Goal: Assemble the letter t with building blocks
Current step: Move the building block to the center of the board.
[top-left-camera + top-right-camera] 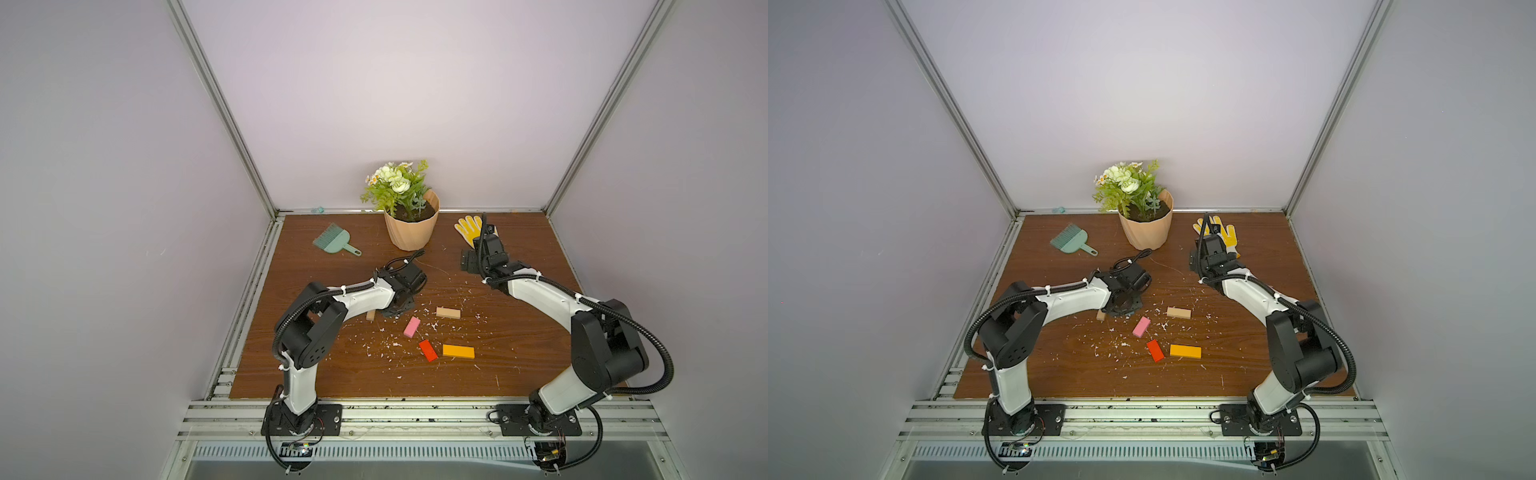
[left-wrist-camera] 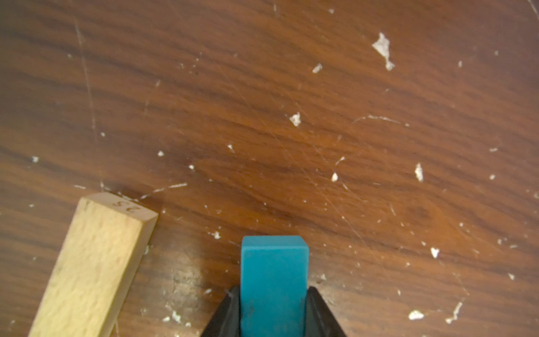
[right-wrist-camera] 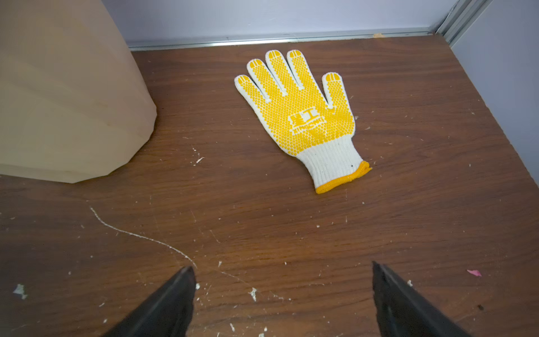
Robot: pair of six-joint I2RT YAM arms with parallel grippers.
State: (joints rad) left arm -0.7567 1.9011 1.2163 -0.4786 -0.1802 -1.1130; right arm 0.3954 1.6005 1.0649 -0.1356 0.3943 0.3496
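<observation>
Your left jaws clamp teal block (image 2: 274, 280); lift it straight, clear of tan block (image 2: 96, 262) just beside. Keep grip square. Right jaws gape empty near glove (image 3: 300, 116).

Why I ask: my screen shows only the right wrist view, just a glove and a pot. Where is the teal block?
Observer: The left claw grips the teal block by its long sides, seen in the left wrist view.
Operator: Anything close to it?
Observer: A tan block lies flat beside it, not touching.
Operator: And the other pieces?
Observer: In both top views a second tan block, the pink block, the red block and the orange block lie loose, none touching.
</observation>
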